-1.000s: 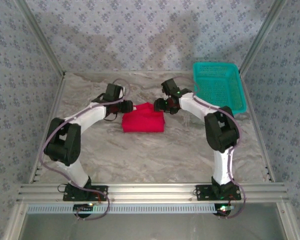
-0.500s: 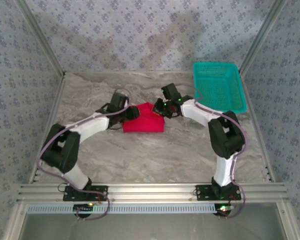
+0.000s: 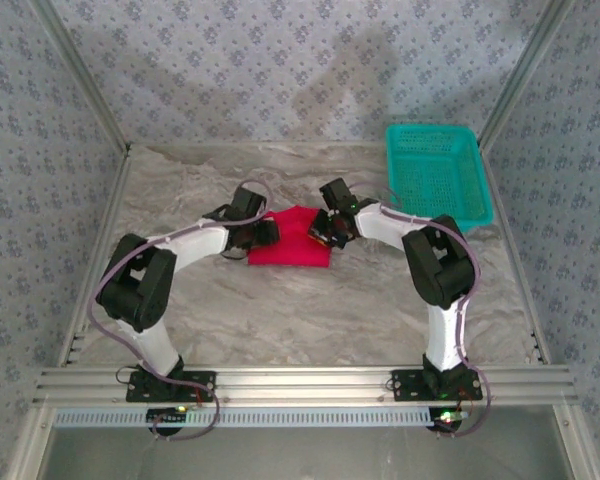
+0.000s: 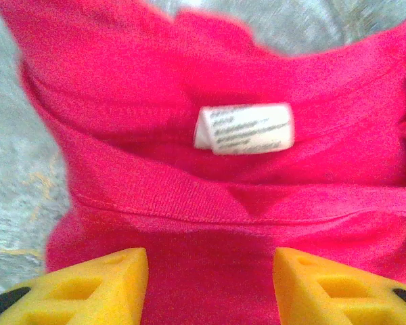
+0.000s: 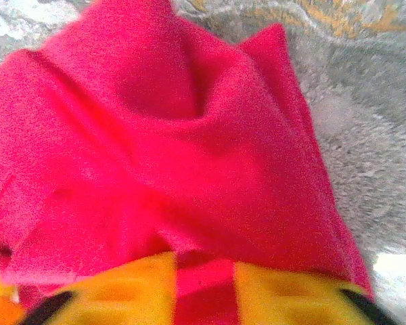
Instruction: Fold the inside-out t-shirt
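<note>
The left fingers (image 4: 88,288) are spread wide, one yellow pad on each side of a flat stretch of red cloth. In the left wrist view, the cloth lies between and under them, and I cannot tell whether they touch it. The right fingers (image 5: 122,294) stand closer together, with a narrow gap full of red cloth. I cannot tell whether they pinch that cloth or only straddle it.

The shirt (image 3: 290,245) lies on the desk (image 3: 280,320) as a compact folded bundle. It sits about midway between the left and right edges and somewhat nearer the far edge than the near one. From above it is wider than it is deep, so its long axis runs parallel to the near edge. Its near side is straight, and its far side rises to a blunt peak pointing at the far edge.

The left fingers meet the bundle at its left end and the right fingers at its far right corner. The neckband is at the left end, running across just beyond the left fingers. The white tag (image 4: 243,128) lies face up just past it. At the right end the cloth is rumpled into soft ridges.

A teal basket (image 3: 438,172) sits in the far right corner, apart from the shirt.
</note>
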`<state>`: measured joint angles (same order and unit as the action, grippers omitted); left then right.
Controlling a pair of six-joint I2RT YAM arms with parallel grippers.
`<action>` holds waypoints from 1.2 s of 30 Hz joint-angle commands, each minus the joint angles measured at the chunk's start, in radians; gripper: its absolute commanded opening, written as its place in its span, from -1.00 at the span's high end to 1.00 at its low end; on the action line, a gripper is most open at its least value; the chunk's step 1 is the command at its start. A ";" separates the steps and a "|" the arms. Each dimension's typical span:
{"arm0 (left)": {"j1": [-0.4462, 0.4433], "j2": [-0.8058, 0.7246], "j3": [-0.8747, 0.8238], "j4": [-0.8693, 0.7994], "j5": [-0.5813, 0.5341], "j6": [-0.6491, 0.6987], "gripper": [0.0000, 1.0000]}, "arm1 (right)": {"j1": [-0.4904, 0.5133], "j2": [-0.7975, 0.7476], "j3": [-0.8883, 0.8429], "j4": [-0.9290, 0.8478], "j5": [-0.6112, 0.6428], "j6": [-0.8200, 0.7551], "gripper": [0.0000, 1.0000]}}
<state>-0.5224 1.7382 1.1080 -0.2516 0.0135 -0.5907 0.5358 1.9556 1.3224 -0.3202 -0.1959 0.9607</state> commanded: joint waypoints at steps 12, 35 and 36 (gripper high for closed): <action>0.111 -0.590 -0.232 -0.087 -0.110 -0.074 -0.36 | 0.150 0.096 0.195 -0.134 0.000 -0.086 -0.35; 0.295 -0.774 -0.445 -0.010 -0.001 0.012 -0.99 | -0.063 0.914 1.358 0.108 -0.363 0.049 -0.61; 0.295 -0.773 -0.445 -0.012 -0.026 0.024 -0.99 | -0.063 0.875 1.349 0.097 -0.390 0.027 -0.68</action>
<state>-0.2306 0.9642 0.6609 -0.2657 0.0296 -0.6102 0.4614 2.8475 2.6465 -0.2077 -0.5018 1.0046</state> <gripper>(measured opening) 0.994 0.824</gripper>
